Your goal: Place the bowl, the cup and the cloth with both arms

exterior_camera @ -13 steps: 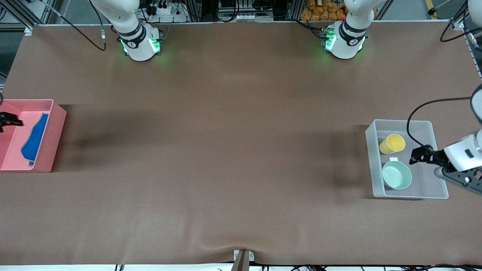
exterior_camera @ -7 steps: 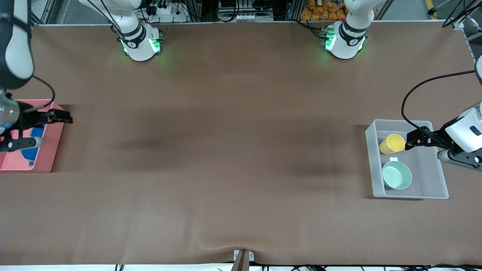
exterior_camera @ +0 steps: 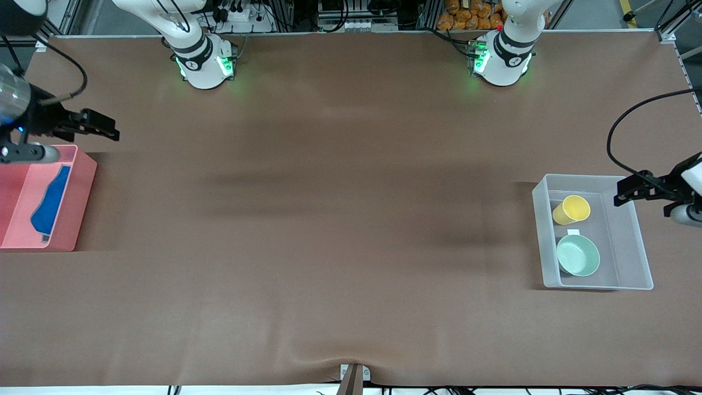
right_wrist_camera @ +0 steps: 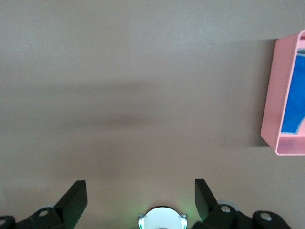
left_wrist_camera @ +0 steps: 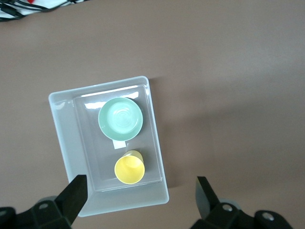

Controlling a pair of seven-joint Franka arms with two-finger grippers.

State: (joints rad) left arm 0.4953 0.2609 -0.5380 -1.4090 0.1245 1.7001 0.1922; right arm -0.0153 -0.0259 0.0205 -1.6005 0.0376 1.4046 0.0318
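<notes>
The mint-green bowl (exterior_camera: 578, 255) and the yellow cup (exterior_camera: 571, 210) sit in a clear plastic bin (exterior_camera: 636, 277) at the left arm's end of the table, the cup farther from the front camera. The left wrist view shows the bowl (left_wrist_camera: 120, 119) and the cup (left_wrist_camera: 129, 168) from above. My left gripper (exterior_camera: 622, 193) is open and empty, in the air over the cup's end of the bin; its own view shows it (left_wrist_camera: 140, 186) too. The blue cloth (exterior_camera: 50, 203) lies in a pink bin (exterior_camera: 82, 208). My right gripper (exterior_camera: 107, 127) is open and empty over bare table beside that bin.
The right wrist view shows its open gripper (right_wrist_camera: 139, 187) over brown table, the pink bin (right_wrist_camera: 269, 109) with the cloth (right_wrist_camera: 293, 95) at one edge, and the right arm's base (right_wrist_camera: 162, 218). The arm bases stand at the table's edge farthest from the front camera.
The right gripper rose from well above the pink bin and moved off it toward the bases. The left gripper mostly rose, staying over the clear bin.
</notes>
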